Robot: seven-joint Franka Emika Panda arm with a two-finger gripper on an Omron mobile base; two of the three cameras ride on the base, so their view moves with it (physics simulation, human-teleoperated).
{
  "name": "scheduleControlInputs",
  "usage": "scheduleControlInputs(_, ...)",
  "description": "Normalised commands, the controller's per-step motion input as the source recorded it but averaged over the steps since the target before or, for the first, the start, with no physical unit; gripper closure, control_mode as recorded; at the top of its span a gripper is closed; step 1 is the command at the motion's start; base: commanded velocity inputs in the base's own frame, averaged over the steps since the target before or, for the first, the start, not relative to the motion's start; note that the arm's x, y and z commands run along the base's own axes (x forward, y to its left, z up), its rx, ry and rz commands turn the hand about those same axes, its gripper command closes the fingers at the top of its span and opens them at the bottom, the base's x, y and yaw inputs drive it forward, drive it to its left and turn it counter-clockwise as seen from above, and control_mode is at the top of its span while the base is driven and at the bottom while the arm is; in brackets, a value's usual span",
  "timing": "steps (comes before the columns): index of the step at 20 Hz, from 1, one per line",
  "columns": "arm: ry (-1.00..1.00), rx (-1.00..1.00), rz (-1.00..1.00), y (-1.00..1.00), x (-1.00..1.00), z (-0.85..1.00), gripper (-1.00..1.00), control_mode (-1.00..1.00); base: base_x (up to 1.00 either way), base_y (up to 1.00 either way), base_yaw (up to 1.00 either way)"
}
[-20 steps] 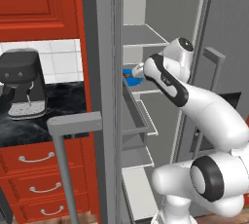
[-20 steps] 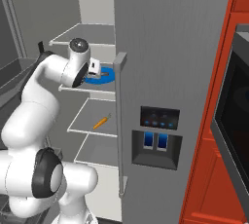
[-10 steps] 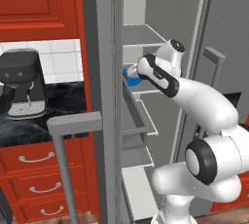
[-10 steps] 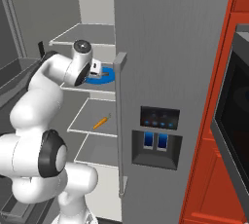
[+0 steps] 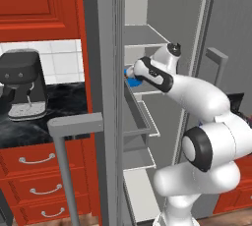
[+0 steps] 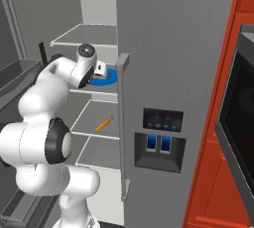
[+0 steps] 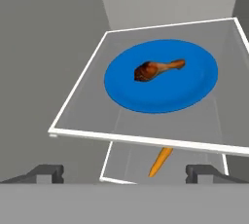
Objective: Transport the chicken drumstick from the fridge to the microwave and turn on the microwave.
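Nearest the camera: the gripper [image 7: 124, 172] shows its two dark fingertips [image 7: 46, 172] spread wide apart with nothing between them, poised in front of the shelf edge.
Lower shelf: an orange carrot [image 7: 160, 161] lies under the white-edged shelf, seen past its front rim; the right base view shows the carrot [image 6: 102, 124] alone on its shelf.
Middle shelf: a white-rimmed shelf [image 7: 82, 102] carries a round blue plate [image 7: 194, 89].
Chicken drumstick: the chicken drumstick [image 7: 156, 69] lies near the middle of the blue plate, dark meaty end toward the left, thin bone end toward the right.
Fridge: the fridge [image 6: 173, 48] has one door swung open [image 5: 106, 72], and the arm reaches inside at plate height [image 6: 106, 79].
Beyond, left: a black coffee machine [image 5: 22, 90] stands on the dark counter.
Beyond, right: the microwave [image 6: 238, 118] sits at the frame edge among red cabinets [image 6: 218, 182].
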Motion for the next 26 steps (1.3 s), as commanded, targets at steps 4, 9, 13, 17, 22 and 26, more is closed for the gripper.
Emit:
scheduleControlInputs(4,-0.10,0.00,-0.06,0.00,0.29,-0.12,-1.00,-1.00,0.00,0.00,0.00)
scheduleControlInputs(9,-0.03,0.00,-0.10,0.04,0.22,-0.06,-1.00,-1.00,0.00,0.00,0.00)
scheduleControlInputs(13,0.00,0.01,-0.17,0.16,0.21,-0.01,-1.00,-1.00,0.00,0.00,0.00)
scheduleControlInputs(17,0.00,0.03,-0.18,0.16,0.24,0.00,-1.00,-1.00,0.00,0.00,0.00)
scheduleControlInputs(22,0.00,0.06,-0.03,0.03,0.29,-0.01,-1.00,-1.00,0.00,0.00,0.00)
scheduleControlInputs(26,0.00,0.06,0.00,0.00,0.28,0.00,-1.00,-1.00,0.00,0.00,0.00)
